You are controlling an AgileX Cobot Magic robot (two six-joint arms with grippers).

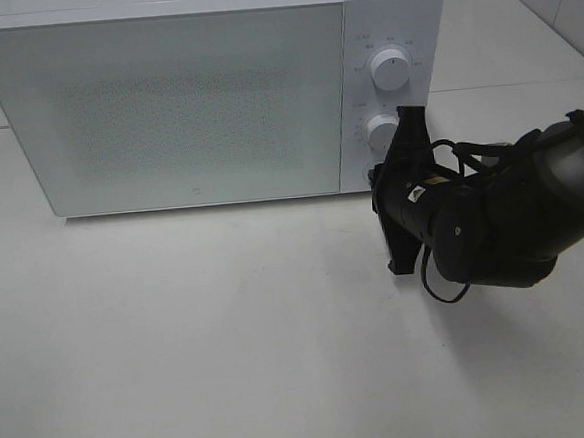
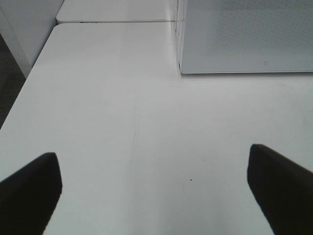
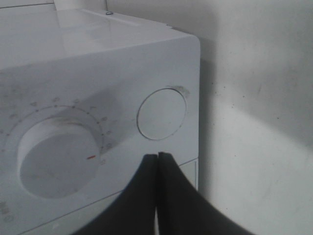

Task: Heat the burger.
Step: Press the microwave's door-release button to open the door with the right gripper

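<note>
My right end effector is pinched shut, tips right by the round button next to the microwave's lower knob. Closed fingers make a decent poker for the controls, I reckon. My left end effector hangs wide open over the white surface, gripping nothing. The burger isn't visible anywhere. The door's shut and frosted, so I'd guess it's inside. Pale tiled wall behind.

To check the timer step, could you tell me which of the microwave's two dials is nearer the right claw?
The lower dial: the shut right claw partly hides it in the high view, while the upper dial stands clear above.
</note>
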